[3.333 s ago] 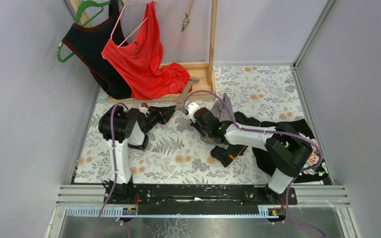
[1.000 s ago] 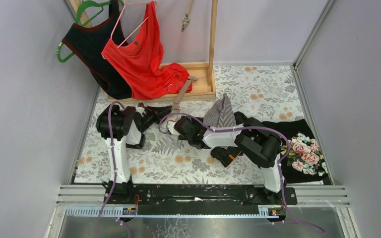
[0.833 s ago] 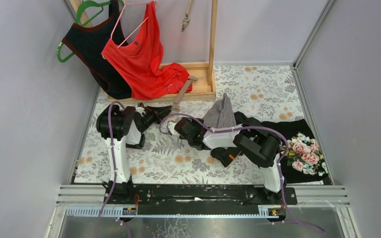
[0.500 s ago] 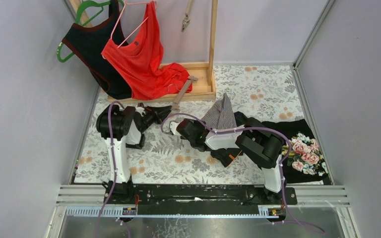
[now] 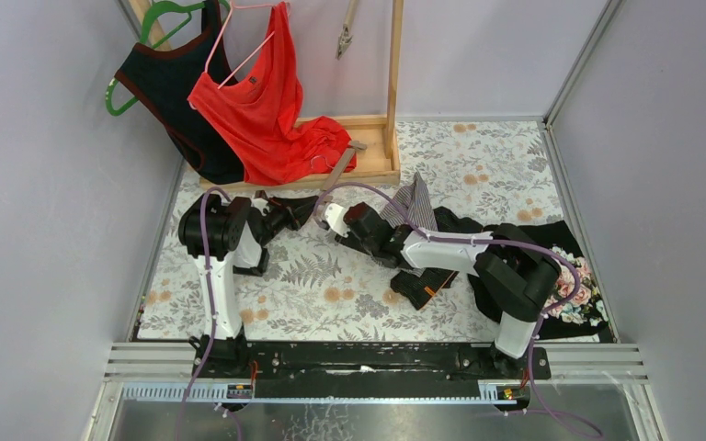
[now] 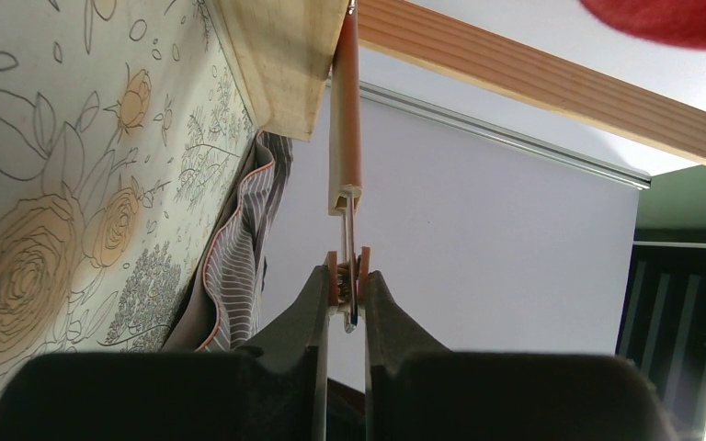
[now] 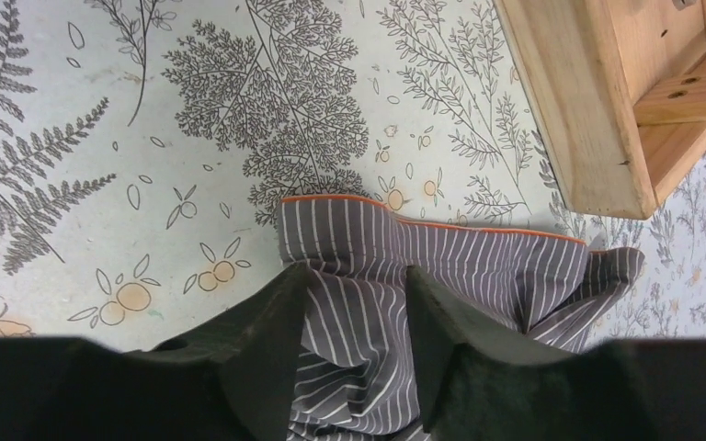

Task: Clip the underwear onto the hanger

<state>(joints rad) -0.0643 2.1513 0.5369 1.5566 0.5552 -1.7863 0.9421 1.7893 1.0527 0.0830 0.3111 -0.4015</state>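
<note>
The underwear (image 5: 414,207) is grey with white stripes and an orange hem. It lies bunched at the centre of the mat. My right gripper (image 5: 340,226) is opening around it; in the right wrist view the striped cloth (image 7: 441,257) is gathered between the fingers of this gripper (image 7: 358,276). The wooden clip hanger (image 5: 342,167) leans from the rack base. My left gripper (image 5: 310,203) is shut on its end clip. In the left wrist view my left gripper (image 6: 345,276) squeezes the orange clip (image 6: 347,287) below the hanger bar (image 6: 347,110). The underwear (image 6: 239,248) lies just left of it in that view.
A wooden rack (image 5: 393,83) stands at the back, and its base (image 7: 588,92) shows in the right wrist view. A red top (image 5: 262,110) and a dark top (image 5: 170,92) hang on it. A black floral garment (image 5: 561,276) lies at the right. A dark folded item (image 5: 423,285) lies under the right forearm.
My right gripper has shifted only slightly and is opening around the underwear. The left gripper has stayed on the clip.
</note>
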